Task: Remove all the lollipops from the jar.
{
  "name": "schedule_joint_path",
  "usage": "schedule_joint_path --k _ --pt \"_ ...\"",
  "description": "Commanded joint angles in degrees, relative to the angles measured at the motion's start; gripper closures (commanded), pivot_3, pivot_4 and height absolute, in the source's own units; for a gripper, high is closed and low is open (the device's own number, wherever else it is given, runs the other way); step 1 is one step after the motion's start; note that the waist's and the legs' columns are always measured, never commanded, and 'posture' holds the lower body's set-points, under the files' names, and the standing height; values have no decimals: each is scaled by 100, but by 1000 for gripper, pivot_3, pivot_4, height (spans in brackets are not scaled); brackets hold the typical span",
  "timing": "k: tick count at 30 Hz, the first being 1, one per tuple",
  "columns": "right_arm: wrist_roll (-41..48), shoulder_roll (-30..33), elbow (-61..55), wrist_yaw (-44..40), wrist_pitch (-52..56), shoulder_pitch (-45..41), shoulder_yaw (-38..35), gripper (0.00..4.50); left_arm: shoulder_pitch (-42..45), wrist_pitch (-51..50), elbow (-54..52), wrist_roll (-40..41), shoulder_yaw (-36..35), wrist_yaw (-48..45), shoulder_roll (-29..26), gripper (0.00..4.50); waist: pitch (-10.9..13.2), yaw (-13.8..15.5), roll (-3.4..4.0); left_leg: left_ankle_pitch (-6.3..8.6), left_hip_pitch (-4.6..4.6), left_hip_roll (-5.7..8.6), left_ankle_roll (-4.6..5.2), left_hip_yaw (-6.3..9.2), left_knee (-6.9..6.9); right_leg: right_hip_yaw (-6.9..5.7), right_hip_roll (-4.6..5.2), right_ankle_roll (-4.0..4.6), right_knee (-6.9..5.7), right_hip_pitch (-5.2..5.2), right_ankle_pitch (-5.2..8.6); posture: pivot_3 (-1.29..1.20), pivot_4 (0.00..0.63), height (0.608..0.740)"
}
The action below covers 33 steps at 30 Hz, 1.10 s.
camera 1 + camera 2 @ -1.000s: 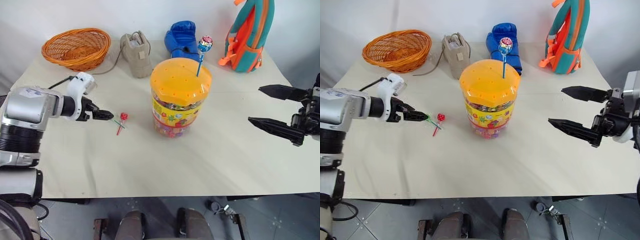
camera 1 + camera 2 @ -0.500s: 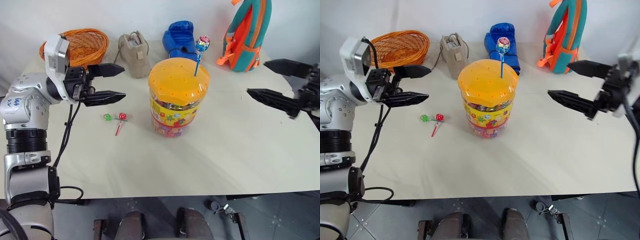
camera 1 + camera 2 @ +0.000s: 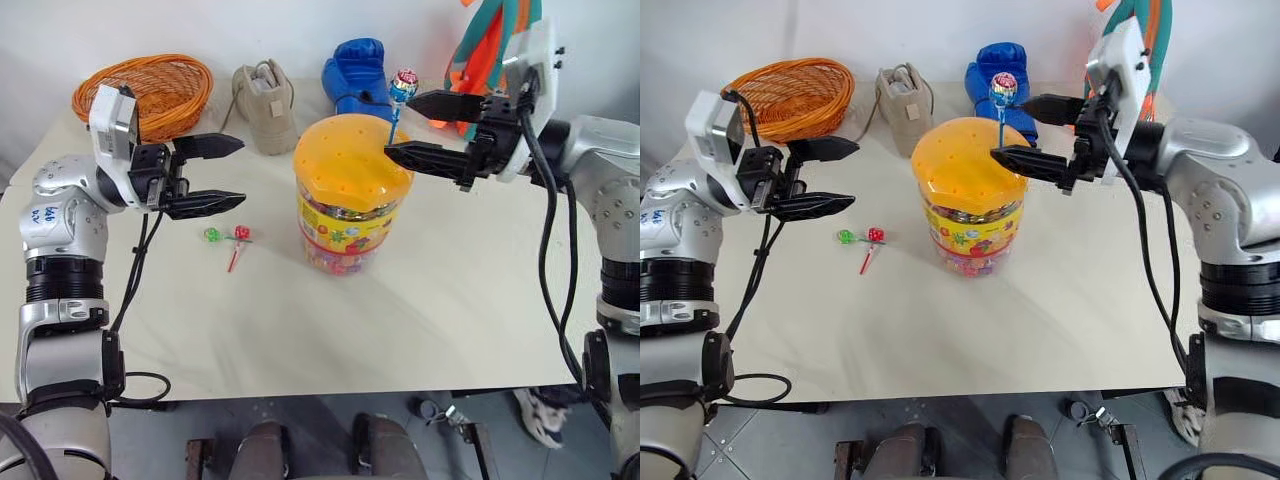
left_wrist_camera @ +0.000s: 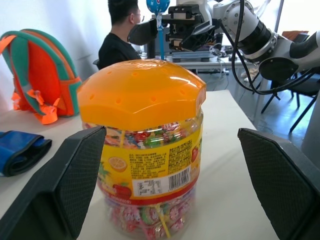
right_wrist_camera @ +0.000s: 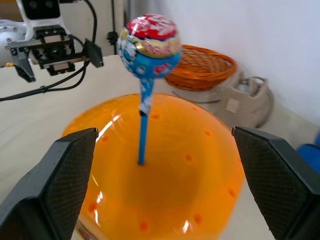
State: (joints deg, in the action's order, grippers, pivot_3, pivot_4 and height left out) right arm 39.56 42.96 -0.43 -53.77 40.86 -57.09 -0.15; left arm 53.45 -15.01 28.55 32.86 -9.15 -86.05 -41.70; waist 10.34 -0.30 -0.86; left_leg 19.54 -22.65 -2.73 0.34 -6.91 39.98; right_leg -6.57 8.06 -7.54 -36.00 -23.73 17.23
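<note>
On top of the pale table [image 3: 470, 320], the jar [image 3: 350, 200] is standing in the middle with its orange lid on. Far back, a backpack [image 3: 490, 50], an orange basket [image 3: 150, 90], a blue glove [image 3: 355, 75] and a tan shoe [image 3: 265, 105] are sitting. One lollipop on a blue stick [image 3: 401, 92] is poking up from the lid, with the right gripper [image 3: 415, 127] spread wide on both sides, not touching. Two lollipops [image 3: 228, 238] are lying on the table left of the jar, below the left gripper [image 3: 236, 173], which is wide open and empty.
</note>
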Motion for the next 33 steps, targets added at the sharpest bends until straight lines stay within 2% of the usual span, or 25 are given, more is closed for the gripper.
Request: schedule_joint_path --k 1,4,14,16,24,29,31,33 --pt "-189 -220 223 -179 -282 -303 -7 0 -81 -13 -316 187 -161 -396 -153 27 0 3 0 0 0 0 0 0 2 0 0 0 0 0 0 0 150 740" --pt "-186 -425 382 -278 -244 -466 -62 600 -184 -119 -562 274 -205 -256 -175 0 0 4 0 0 0 0 0 1 1 0 0 0 -1 0 0 0 150 740" --pt "-202 -499 475 -394 -179 -800 -279 3965 -204 -332 -784 318 -221 -143 -182 0 0 -8 0 0 -2 0 0 2 1 -2 0 0 -1 0 0 0 150 740" --pt "-218 -496 473 -354 -138 -924 -290 4449 -154 -344 -770 313 -172 -187 -137 0 0 -9 0 0 -2 0 0 2 1 -2 -1 0 -1 0 0 0 150 740" --pt "-219 -231 287 -190 82 -1351 -482 4449 27 -415 -701 282 -15 -313 26 0 0 7 0 0 -4 0 0 2 1 -2 0 0 -1 -1 0 0 150 740" --pt "-245 871 -233 -79 896 -990 -774 4449 -22 -508 -760 353 11 -408 -6 0 0 33 0 0 -11 0 0 6 2 -4 0 0 1 -6 0 0 150 740" --pt "-247 1506 -478 -102 1291 -359 -1028 4449 -88 -536 -821 384 20 -428 1 0 -1 47 -3 1 -15 0 2 8 2 -8 1 0 4 -5 0 0 150 740" --pt "-179 1862 -683 -18 1574 221 -1336 4449 -150 -562 -873 428 19 -425 3 0 -2 33 -3 5 -17 0 6 5 3 -7 2 0 8 -4 0 0 150 740"
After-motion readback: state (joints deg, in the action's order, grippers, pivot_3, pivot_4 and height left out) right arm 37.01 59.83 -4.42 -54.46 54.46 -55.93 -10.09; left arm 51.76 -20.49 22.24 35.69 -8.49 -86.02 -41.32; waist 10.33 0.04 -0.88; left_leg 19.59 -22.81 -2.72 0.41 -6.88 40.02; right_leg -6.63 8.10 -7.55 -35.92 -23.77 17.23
